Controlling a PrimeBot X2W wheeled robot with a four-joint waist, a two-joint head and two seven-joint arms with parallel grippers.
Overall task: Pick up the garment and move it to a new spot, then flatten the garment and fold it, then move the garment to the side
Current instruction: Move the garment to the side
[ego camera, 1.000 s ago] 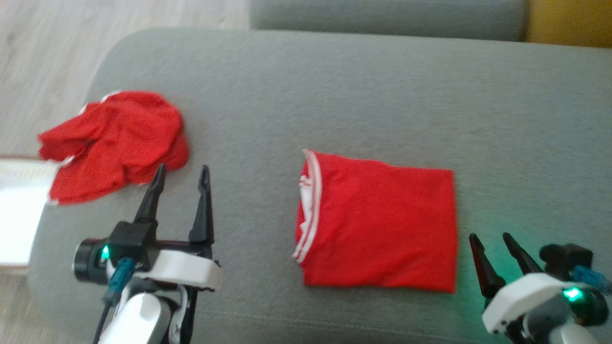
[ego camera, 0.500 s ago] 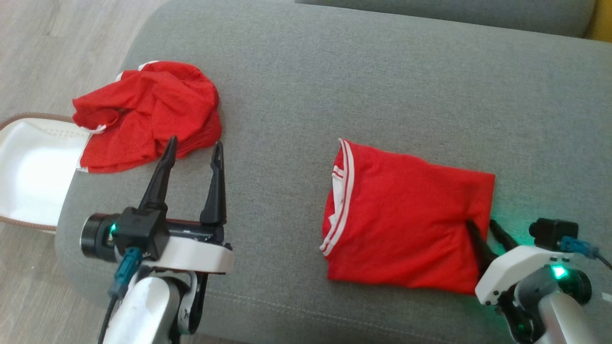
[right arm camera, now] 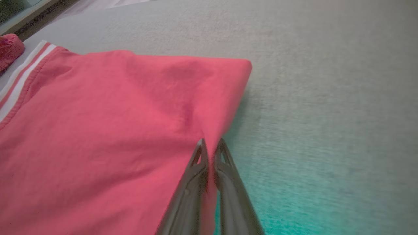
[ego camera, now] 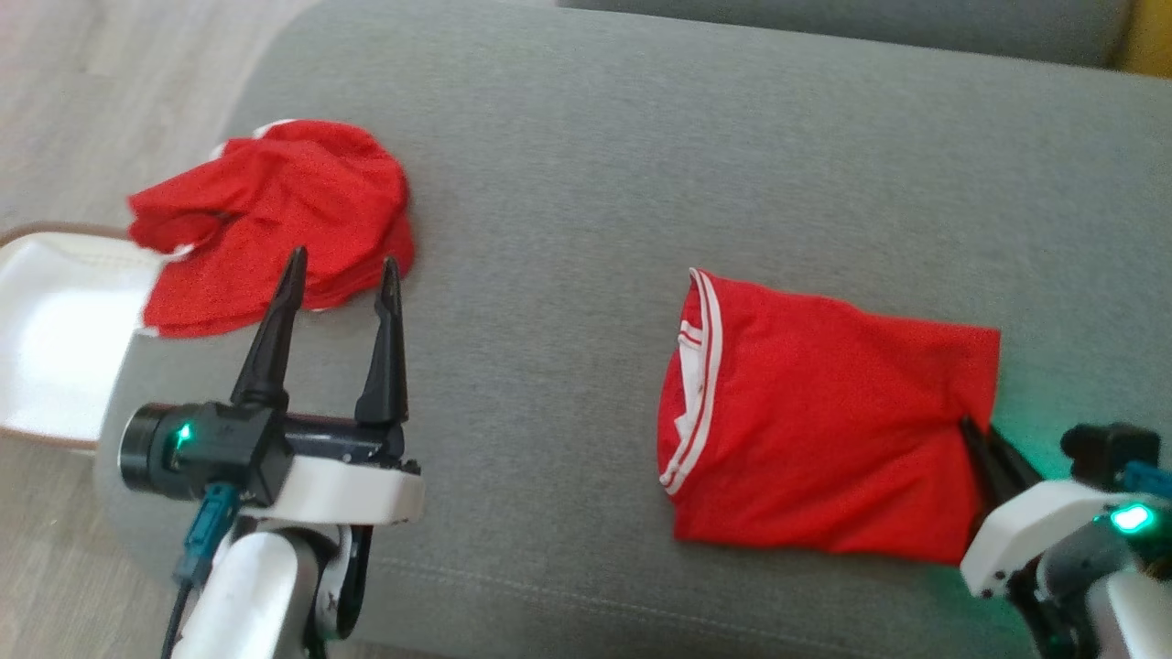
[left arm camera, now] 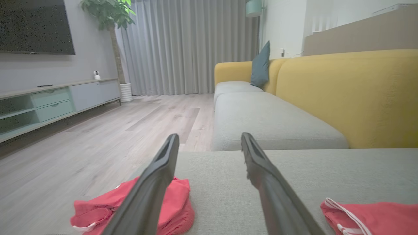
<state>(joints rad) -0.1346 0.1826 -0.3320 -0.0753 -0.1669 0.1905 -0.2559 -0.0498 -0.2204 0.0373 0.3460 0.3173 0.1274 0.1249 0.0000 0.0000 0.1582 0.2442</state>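
Nearest me, lower right of the head view: right gripper (ego camera: 972,430), jaws closed to a sliver on the right-hand edge of the folded garment (ego camera: 824,412). The right wrist view confirms this. The right gripper (right arm camera: 211,143) has a thin ridge of red cloth pinched between the jaws, and the fabric is drawn up into a small tent toward them.

Lower left: left gripper (ego camera: 343,261), jaws wide apart, holding nothing, hovering over the sofa cushion (ego camera: 595,165). It is well apart from the folded garment.

Key relation: the folded garment lies flat on the cushion as a rough rectangle. Its long axis runs left to right across the head view, with the white-striped collar edge at the left end and the plain edge at the right. The grip sits on the right end, toward the near corner, so the whole piece lies left of the jaws. The right arm is plainly the nearer one.

My reading is that folding is done and the sideways move is the step in hand. A pull to the right would run along the long axis. With only one point held, I expect the collar end to trail and the fold may skew.

Further left and back: a crumpled red garment (ego camera: 275,220) just past the left fingertips, its edge overhanging a white basket (ego camera: 55,339).
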